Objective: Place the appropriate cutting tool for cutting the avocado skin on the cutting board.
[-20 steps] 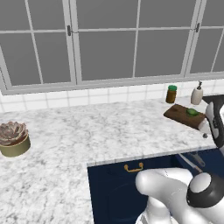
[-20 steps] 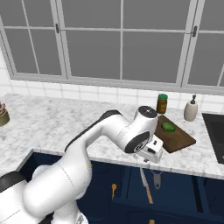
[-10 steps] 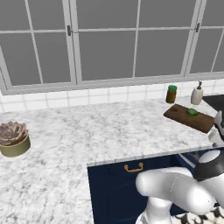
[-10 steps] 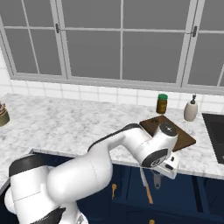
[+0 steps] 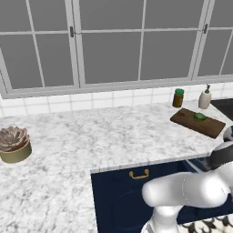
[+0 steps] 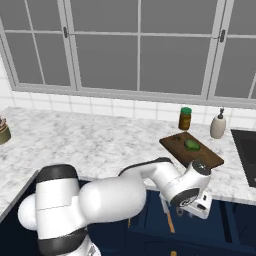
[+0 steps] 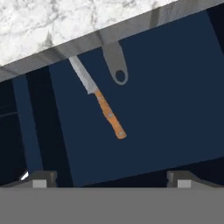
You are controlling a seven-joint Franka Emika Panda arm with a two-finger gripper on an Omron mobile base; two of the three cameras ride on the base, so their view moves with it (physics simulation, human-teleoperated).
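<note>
The knife (image 7: 103, 105), with a grey blade and an orange handle, lies in an open dark-blue drawer (image 7: 166, 96) below the marble counter edge; its handle also shows as an orange sliver (image 6: 170, 221). My gripper (image 7: 111, 178) hangs above the drawer, open, with its fingertips (image 7: 41, 177) wide apart and nothing between them. The knife lies ahead of the gripper and apart from it. The dark-brown cutting board (image 6: 200, 156) (image 5: 189, 119) lies on the counter at the right. The green avocado (image 6: 191, 144) (image 5: 200, 116) sits on it.
A grey utensil with a hole (image 7: 116, 65) lies beside the knife's blade. A brown jar with a green lid (image 6: 185, 118) and a soap bottle (image 6: 218, 125) stand behind the board. A dark cooktop (image 6: 246, 150) is at the far right, and a potted succulent (image 5: 13, 143) at the far left.
The arm has swung right and down from counter height to below the counter's front edge, over the open drawer. The board and avocado have not moved.
</note>
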